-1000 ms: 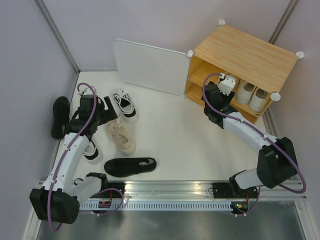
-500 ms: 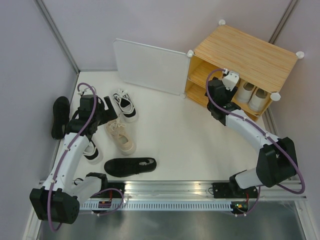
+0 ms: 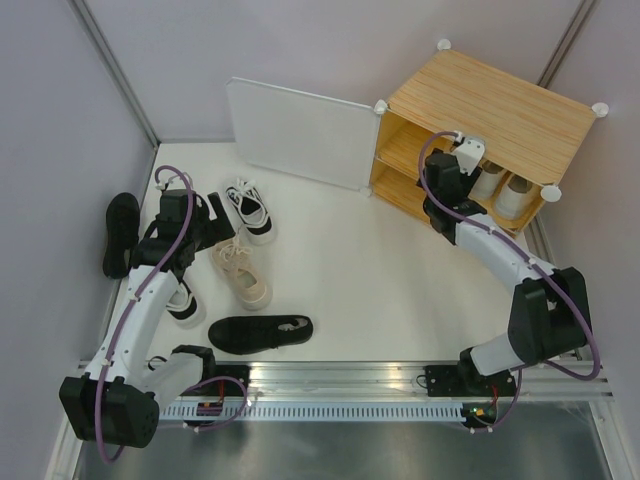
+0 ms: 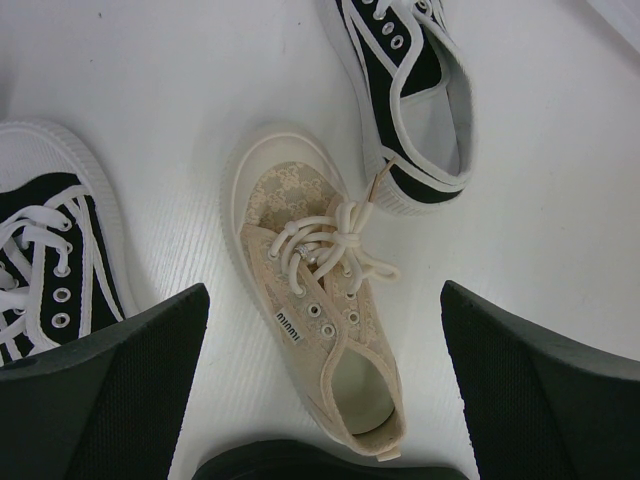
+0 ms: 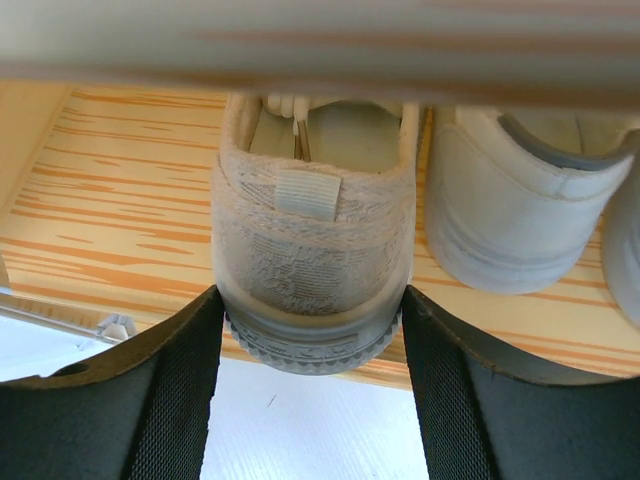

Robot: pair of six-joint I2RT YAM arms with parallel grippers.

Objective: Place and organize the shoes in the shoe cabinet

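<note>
Right gripper (image 5: 310,300) clamps cream shoe (image 5: 310,230) by the heel, apparently seating it on cabinet (image 3: 490,100) shelf beside white sneaker (image 5: 500,220). Left gripper (image 4: 325,295) released, over matching shoe (image 4: 290,215), well left of cabinet.

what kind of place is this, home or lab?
Looks like a lab test cell, not a home: an aluminium mounting rail, plain partition walls, and a small shoe cabinet with loose shoes staged on a white table.

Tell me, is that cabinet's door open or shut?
Open: the white door stands swung out beside the shoe cabinet, its shelves exposed.
</note>
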